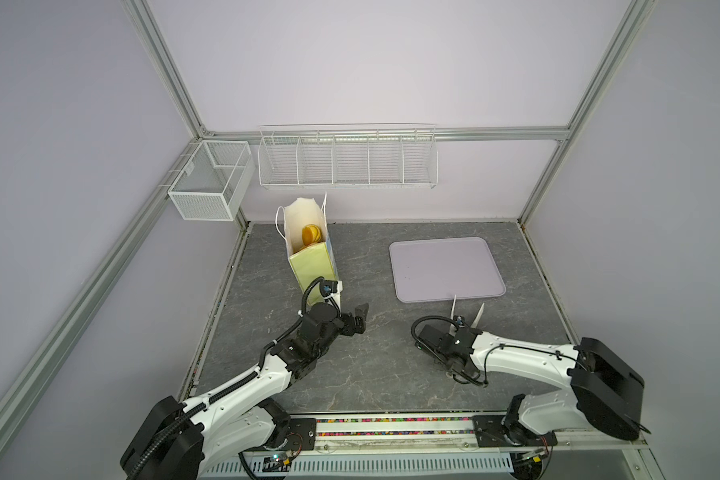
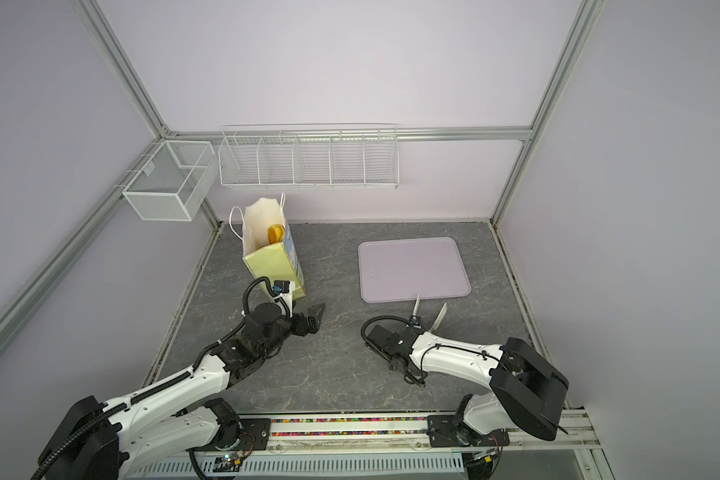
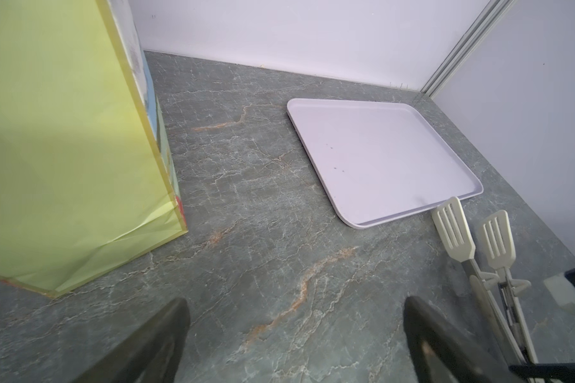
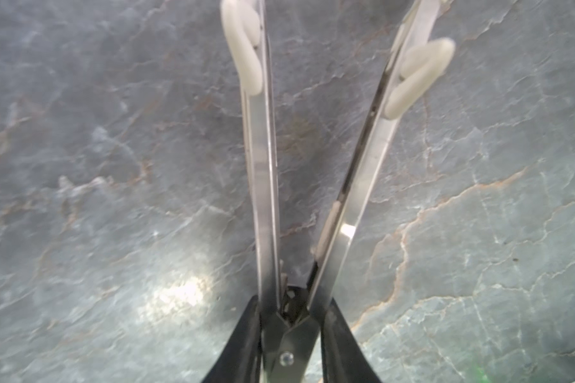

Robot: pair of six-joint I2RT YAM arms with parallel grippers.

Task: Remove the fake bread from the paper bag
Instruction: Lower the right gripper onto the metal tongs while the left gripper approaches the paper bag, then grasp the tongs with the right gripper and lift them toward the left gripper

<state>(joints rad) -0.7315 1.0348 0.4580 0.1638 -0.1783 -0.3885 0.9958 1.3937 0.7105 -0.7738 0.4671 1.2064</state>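
Right gripper (image 4: 289,318) pinching the tongs (image 4: 263,165), left gripper (image 3: 296,308) wide open; the unheld bag (image 1: 308,266) at 10 o'clock could tip once they dig in.

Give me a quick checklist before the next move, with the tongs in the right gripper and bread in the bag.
1. The paper bag stands upright, mouth open: ok.
2. Some bread shows inside it: ok; how many pieces, cannot tell.
3. The right gripper is closed on the tongs at their hinge end: ok.
4. The tips of the tongs are spread apart: ok.
5. The tongs are above the bag's mouth: not ok, they are over by the tray.
6. The left gripper is open and empty beside the bag: ok.
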